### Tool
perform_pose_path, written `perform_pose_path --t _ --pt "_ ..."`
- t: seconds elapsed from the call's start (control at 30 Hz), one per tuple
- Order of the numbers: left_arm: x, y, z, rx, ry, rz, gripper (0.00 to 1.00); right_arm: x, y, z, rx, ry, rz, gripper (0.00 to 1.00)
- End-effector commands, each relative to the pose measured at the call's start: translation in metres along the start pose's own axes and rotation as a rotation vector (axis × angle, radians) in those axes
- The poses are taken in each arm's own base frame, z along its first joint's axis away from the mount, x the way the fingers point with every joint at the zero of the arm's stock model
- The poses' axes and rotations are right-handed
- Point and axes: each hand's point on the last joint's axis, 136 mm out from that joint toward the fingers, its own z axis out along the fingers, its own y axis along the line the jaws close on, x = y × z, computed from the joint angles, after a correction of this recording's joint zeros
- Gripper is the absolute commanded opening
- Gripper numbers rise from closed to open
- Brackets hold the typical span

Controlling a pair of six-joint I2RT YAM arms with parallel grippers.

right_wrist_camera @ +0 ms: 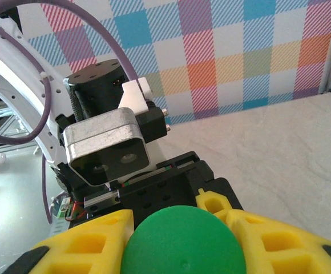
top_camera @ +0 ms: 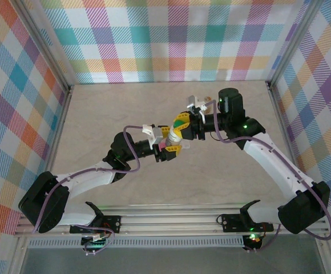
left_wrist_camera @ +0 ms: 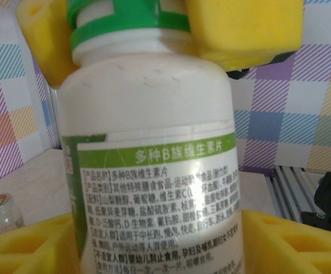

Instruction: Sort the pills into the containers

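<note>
A white pill bottle (left_wrist_camera: 154, 142) with a green label band hangs in the air over the middle of the table (top_camera: 176, 137). My left gripper (left_wrist_camera: 154, 245) is shut on the bottle's body, a yellow finger pressed against each side. My right gripper (right_wrist_camera: 182, 240) is shut on the bottle's green cap (right_wrist_camera: 182, 245), and its yellow fingers (left_wrist_camera: 245, 28) flank the cap (left_wrist_camera: 125, 23) in the left wrist view. From above, both grippers meet at the bottle, left (top_camera: 170, 144) and right (top_camera: 182, 127). The pills are hidden. A pink bit (top_camera: 161, 147) shows by the left gripper; I cannot tell whether it belongs to the containers.
A small clear jar (left_wrist_camera: 3, 214) with a red and white lid stands on the beige table (top_camera: 125, 103) toward the back, right of the middle. Checked walls close in the back and both sides. The left wrist's camera housing (right_wrist_camera: 105, 148) sits close in front of my right gripper.
</note>
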Motion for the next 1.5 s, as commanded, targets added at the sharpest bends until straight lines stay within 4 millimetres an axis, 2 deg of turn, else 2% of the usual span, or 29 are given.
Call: perform_pose_path --t 0.0,0.13,0.4,0.93,1.2,1.47 --pt "-0.026 -0.008 0.002 0.029 -0.062 0.052 0.66 -0.018 0.013 -0.004 -0.042 -0.058 -0.05 0.29" --pt "-0.022 -0.008 0.004 0.034 -0.048 0.046 0.66 -0.021 0.013 -0.004 -0.043 -0.077 -0.05 0.29" --pt "-0.025 -0.013 0.008 0.051 -0.05 0.048 0.64 -0.02 0.008 -0.003 -0.026 -0.08 -0.05 0.29" --pt "-0.02 -0.012 0.004 0.028 -0.027 0.049 0.63 -0.017 0.01 -0.012 0.031 -0.088 -0.071 0.29" --pt "-0.01 -0.011 0.006 0.035 0.002 0.028 0.67 -0.02 0.009 -0.015 0.047 -0.102 -0.079 0.29" --pt "-0.014 -0.013 0.008 0.05 0.004 0.033 0.61 -0.018 0.006 -0.014 0.056 -0.103 -0.074 0.29"
